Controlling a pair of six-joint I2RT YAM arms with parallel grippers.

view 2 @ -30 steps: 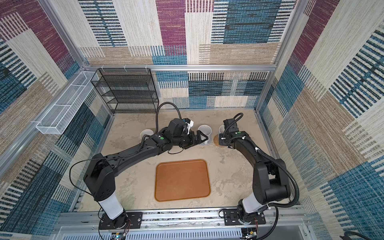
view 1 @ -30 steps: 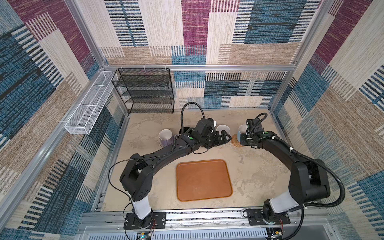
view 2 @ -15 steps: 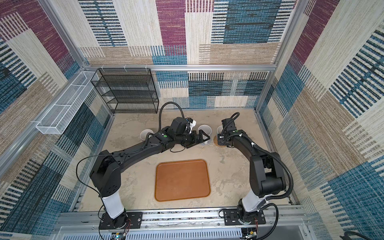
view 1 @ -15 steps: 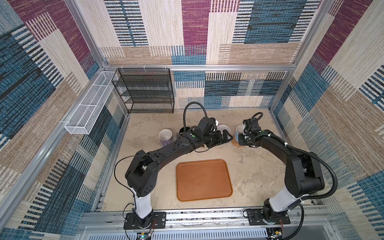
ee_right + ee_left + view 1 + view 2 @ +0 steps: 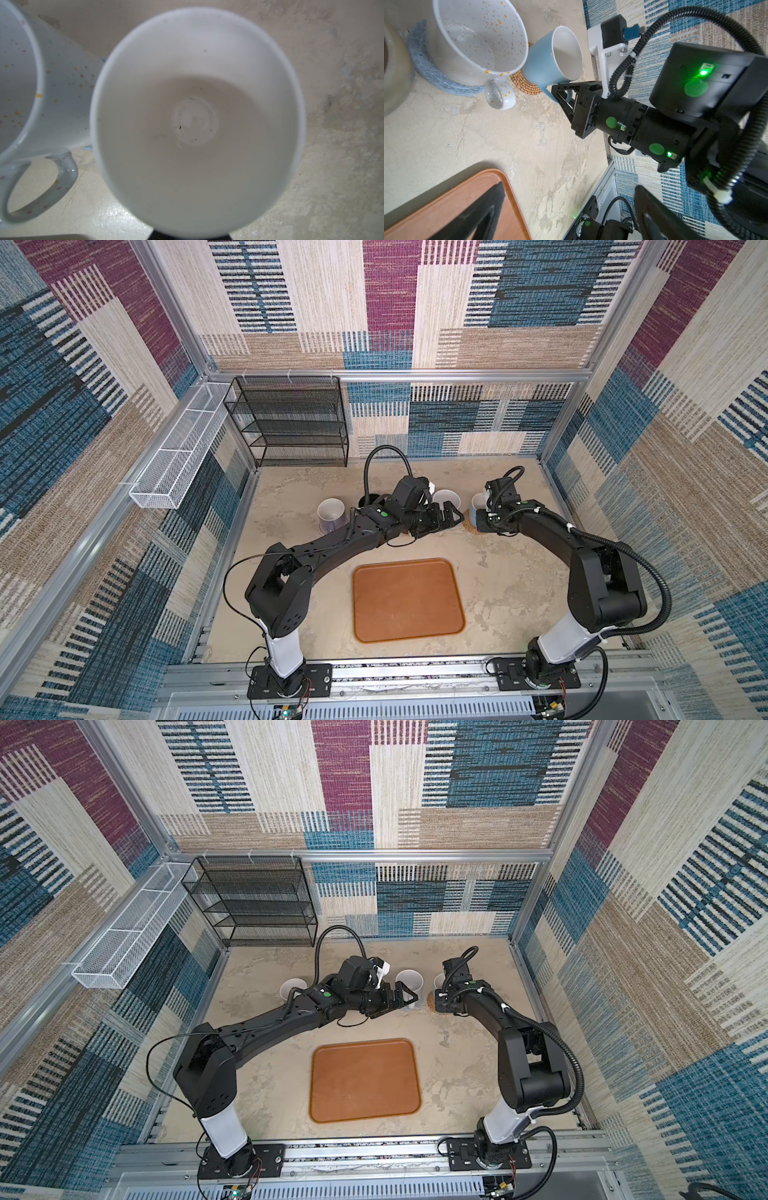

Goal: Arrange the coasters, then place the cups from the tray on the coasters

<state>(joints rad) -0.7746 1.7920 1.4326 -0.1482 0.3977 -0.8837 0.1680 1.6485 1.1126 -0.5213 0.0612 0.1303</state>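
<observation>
Mug (image 5: 542, 62) in blue sits on rattan coaster (image 5: 525, 85), handle at right pincer (image 5: 557, 90).

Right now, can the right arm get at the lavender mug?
Probably not. The lavender mug stands far to the left, and the left arm stretches across between it and the right arm.

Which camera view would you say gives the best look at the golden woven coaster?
The left wrist view: the coaster shows clearly beneath the blue mug. In both top views only a sliver shows beside the right arm; in the right wrist view the mug hides it.
</observation>
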